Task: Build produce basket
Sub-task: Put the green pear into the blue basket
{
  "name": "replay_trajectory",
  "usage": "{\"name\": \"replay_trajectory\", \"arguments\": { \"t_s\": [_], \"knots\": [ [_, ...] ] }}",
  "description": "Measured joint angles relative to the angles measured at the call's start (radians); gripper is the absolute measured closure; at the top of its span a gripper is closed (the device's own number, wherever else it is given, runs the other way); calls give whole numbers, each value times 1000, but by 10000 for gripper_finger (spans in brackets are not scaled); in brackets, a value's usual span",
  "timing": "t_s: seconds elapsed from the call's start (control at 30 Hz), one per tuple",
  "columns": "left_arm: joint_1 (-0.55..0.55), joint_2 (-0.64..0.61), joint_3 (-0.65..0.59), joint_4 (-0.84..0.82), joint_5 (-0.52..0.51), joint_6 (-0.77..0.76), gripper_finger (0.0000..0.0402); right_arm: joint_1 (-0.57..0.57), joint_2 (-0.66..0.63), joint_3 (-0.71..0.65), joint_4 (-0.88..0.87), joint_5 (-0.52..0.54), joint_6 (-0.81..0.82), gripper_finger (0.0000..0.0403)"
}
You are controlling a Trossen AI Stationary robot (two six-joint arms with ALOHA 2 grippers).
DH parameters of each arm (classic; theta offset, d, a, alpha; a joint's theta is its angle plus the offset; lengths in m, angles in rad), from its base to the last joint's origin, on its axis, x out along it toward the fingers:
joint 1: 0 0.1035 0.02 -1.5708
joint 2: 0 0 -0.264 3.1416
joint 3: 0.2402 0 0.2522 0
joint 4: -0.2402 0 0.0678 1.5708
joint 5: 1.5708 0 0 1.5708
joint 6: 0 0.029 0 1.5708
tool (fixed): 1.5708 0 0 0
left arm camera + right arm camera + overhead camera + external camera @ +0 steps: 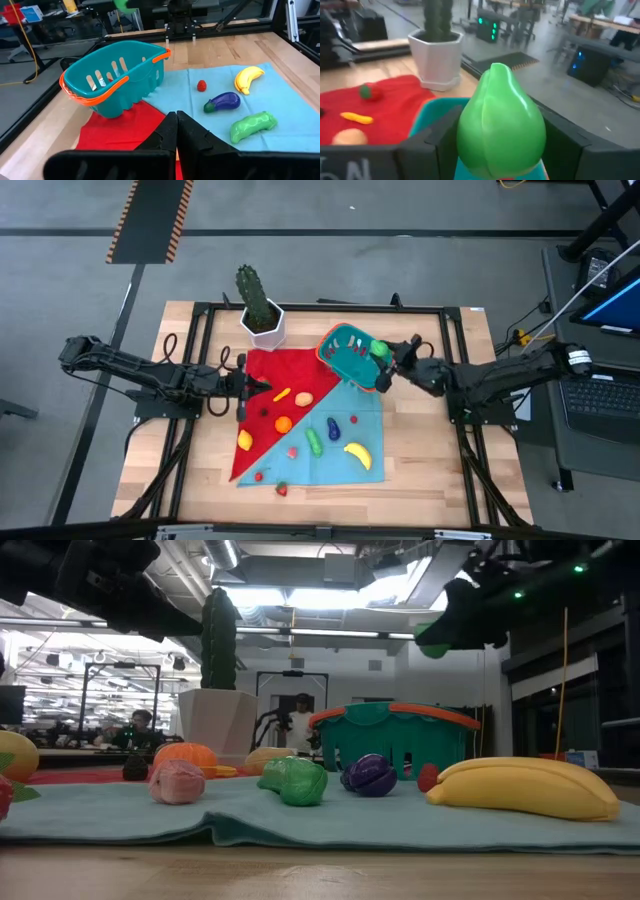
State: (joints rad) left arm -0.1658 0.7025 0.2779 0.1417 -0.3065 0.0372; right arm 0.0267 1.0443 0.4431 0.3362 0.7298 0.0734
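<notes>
Two hands: your right hand [384,356] grips a green pear [500,122] above the basket [349,352]; left hand [250,385] closed, empty.

High view: directly overhead, whole worktop [430,470]. Low view: worktop level, facing the room beyond. Wrist views: close, looking forward along each arm — all four share the basket [352,354], the right one nearest it.

A green toy pear [500,122] sits clamped between the right gripper [495,150] fingers above the teal basket [432,112] — white cactus pot [436,60] beyond.
</notes>
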Motion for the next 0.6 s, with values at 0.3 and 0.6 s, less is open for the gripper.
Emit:
{"name": "replay_trajectory", "arguments": {
  "t_s": [0.3, 0.6],
  "knots": [
    [0, 0, 0, 0, 0, -1, 401, -133, 0, 161, -340, -219, 48, 187],
    [0, 0, 0, 0, 0, -1, 401, -198, 26, 332, -725, -425, 75, 187]
  ]
}}
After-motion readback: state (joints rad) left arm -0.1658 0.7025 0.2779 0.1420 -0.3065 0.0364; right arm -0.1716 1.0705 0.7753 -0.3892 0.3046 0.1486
